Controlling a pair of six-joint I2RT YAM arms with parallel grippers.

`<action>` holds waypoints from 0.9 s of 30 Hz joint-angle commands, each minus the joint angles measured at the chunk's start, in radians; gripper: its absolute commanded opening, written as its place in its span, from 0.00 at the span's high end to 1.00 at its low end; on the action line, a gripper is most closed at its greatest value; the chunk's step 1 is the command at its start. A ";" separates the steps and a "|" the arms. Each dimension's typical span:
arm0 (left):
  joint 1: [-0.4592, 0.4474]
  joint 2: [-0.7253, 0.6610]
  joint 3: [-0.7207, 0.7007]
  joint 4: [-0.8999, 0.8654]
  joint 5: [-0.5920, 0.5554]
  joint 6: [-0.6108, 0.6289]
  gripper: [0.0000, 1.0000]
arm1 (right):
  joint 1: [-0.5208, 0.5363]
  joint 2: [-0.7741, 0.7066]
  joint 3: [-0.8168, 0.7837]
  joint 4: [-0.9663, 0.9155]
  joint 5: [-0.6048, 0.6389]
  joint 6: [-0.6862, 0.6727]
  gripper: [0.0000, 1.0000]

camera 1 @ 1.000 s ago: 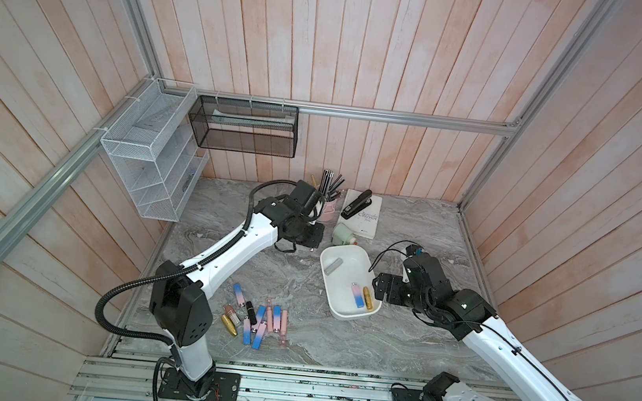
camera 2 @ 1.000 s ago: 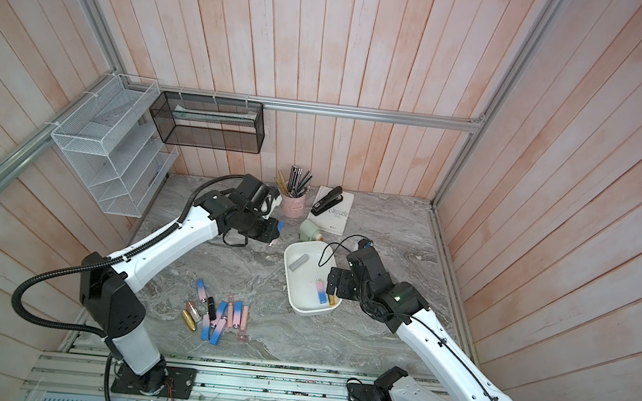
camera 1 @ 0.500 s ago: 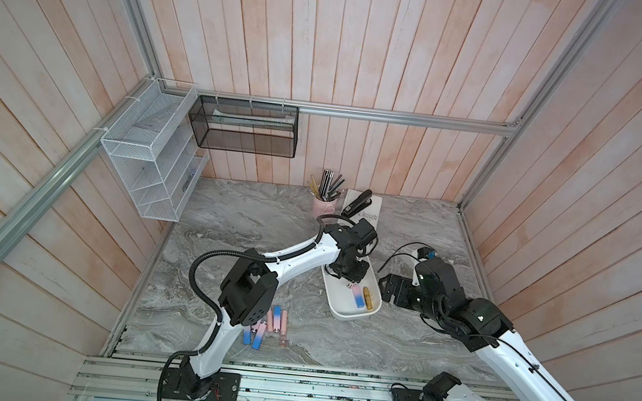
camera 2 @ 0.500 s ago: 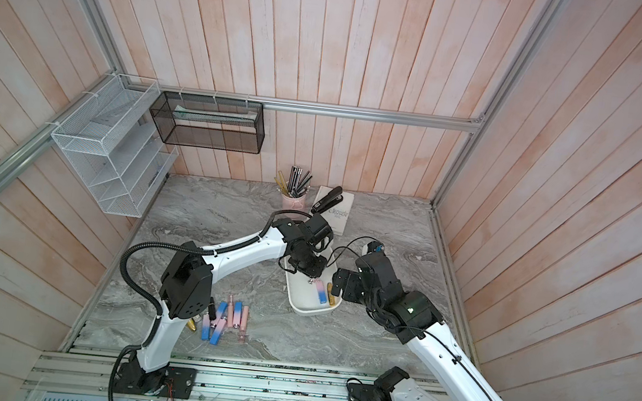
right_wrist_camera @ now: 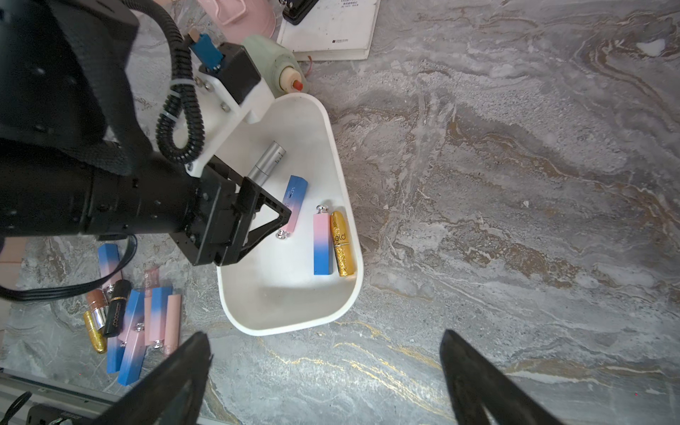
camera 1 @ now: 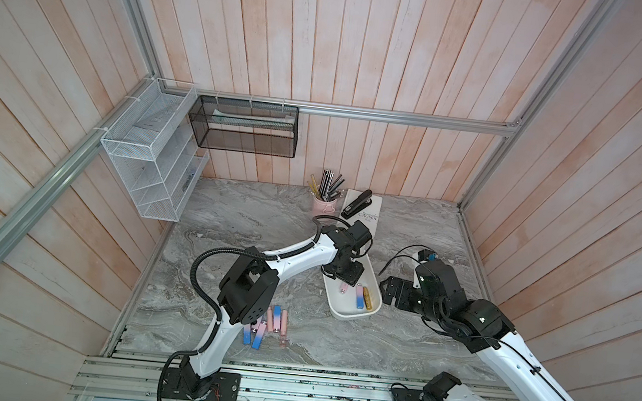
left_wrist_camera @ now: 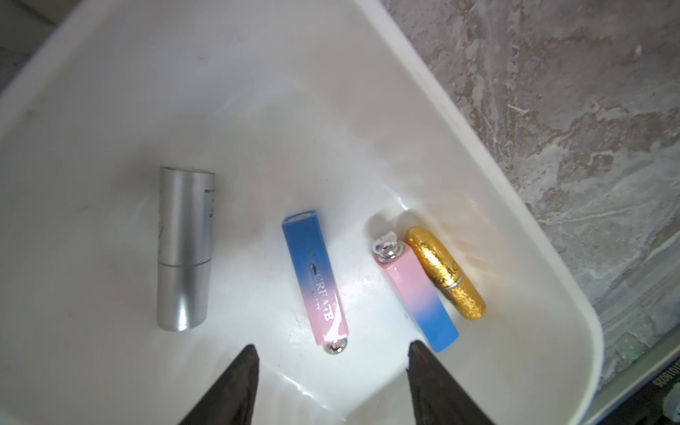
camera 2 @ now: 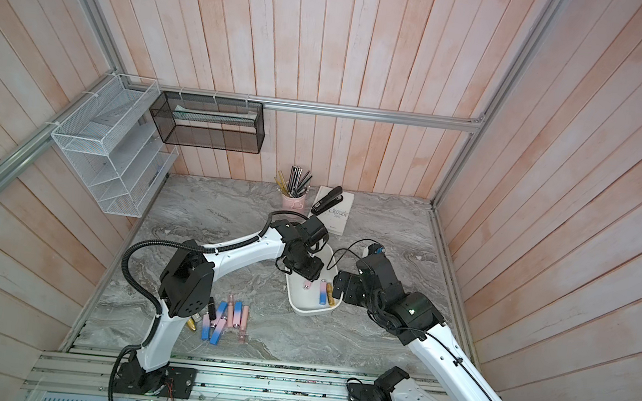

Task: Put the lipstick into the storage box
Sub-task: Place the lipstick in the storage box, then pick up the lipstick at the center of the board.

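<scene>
Lipstick [left_wrist_camera: 314,279] lies, seemingly flat, silver knob toward left pincer [left_wrist_camera: 333,346].

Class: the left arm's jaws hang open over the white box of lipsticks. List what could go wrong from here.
1. The left gripper hangs low over the storage box, above a pink-and-blue lipstick; leaving sideways might catch the wall and shove the box.
2. The right gripper, open, waits close beside the box; the arms could bump.
3. The loose lipsticks lie packed together, so the next grab may take two.
</scene>
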 commanded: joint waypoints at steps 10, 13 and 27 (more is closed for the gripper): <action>0.488 -0.702 -0.433 0.151 -0.012 -0.143 0.18 | 0.213 0.204 0.028 0.172 -0.031 0.034 0.22; 0.554 -0.810 -0.495 0.132 -0.033 -0.136 0.15 | 0.306 0.324 0.069 0.207 -0.024 0.045 0.23; 0.623 -1.068 -0.702 0.107 -0.088 -0.192 0.09 | 0.527 0.779 0.287 0.261 -0.111 0.052 0.39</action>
